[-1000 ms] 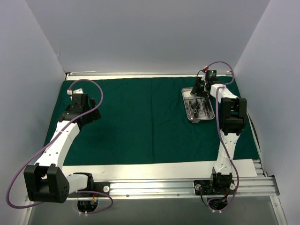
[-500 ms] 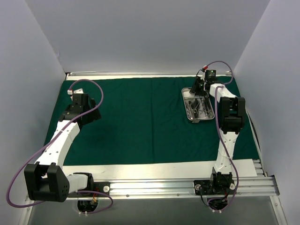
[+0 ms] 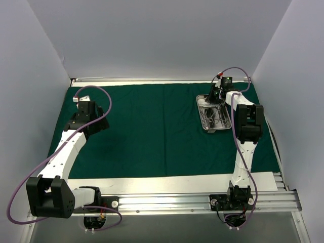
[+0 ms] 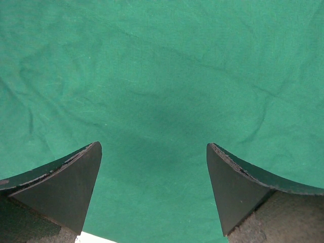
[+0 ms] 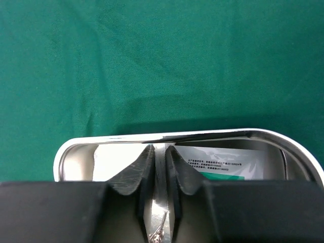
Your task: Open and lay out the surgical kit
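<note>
Surgical kit tray (image 3: 216,130) sits at the far right of the green cloth (image 3: 152,126), which lies spread flat over the table. Silver instruments (image 3: 215,117) lie inside the tray.

Compared with a second ago, my right arm has edged a little to the left. My left arm, the tray and the cloth have not moved.

A white packet (image 5: 223,164) with a green band lies in the tray's far end. It carries lines of small print, too fine to read.

My left gripper (image 4: 153,145) hangs over bare cloth at the far left, its jaws spread wide and holding nothing. My right gripper (image 5: 159,148) is down inside the tray's far end, its jaws drawn nearly together. A thin silver strip shows in the slit between them, and I cannot tell whether they pinch it.
</note>
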